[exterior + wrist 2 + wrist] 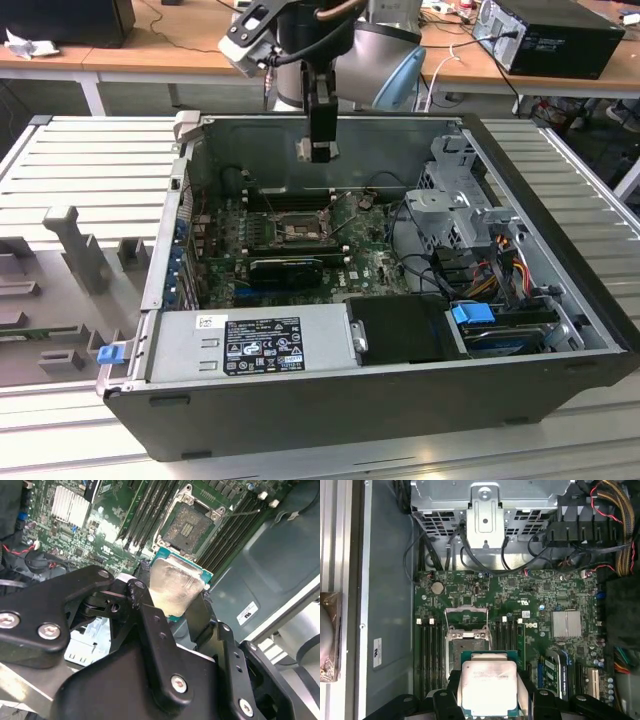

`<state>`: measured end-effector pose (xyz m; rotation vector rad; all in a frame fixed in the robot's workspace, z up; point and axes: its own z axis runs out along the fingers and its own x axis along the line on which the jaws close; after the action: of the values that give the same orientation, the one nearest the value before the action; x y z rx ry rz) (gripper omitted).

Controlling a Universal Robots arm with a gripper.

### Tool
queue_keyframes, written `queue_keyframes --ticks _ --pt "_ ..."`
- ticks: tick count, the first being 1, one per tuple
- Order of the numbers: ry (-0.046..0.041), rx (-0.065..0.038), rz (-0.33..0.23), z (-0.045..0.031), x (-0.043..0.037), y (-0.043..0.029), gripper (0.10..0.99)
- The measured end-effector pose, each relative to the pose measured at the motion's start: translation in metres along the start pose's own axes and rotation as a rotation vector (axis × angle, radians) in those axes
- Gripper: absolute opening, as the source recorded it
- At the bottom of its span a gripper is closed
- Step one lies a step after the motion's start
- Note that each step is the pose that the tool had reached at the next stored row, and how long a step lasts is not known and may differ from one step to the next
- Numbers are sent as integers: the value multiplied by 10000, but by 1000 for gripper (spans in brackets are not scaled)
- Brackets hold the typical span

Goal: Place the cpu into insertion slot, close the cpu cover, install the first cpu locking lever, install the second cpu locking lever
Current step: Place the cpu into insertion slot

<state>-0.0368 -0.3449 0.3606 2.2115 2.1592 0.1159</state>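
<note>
Exterior view, left to right: grey fixture blocks (75, 245) at left of frame, open computer case (400, 410) across the centre. My gripper (320, 150) hangs at upper centre, above the green motherboard (225, 260) and well apart from it. My fingers are clamped on the cpu (305, 148), 1 per side. In both wrist views the cpu (175, 585) (489, 682) shows its metal top. Insertion slot (298, 230) lies bare at centre, between 2 banks of memory slots (430, 640). cpu cover (465, 616) looks swung up off it. Drive cage (455, 200) at right.
</note>
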Motion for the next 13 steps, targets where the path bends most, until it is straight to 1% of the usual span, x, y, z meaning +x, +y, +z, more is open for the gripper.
queue_keyframes --ticks 2,3,5,8,11,13 --pt "-3 0 21 78 -2 -7 529" --pt "-4 10 32 103 -2 -10 529" --pt "-4 33 40 136 -3 -12 529" --pt "-8 119 55 184 -4 -16 529" --pt "-14 281 70 241 -5 -21 529" --pt "-18 415 79 275 -6 -24 529"
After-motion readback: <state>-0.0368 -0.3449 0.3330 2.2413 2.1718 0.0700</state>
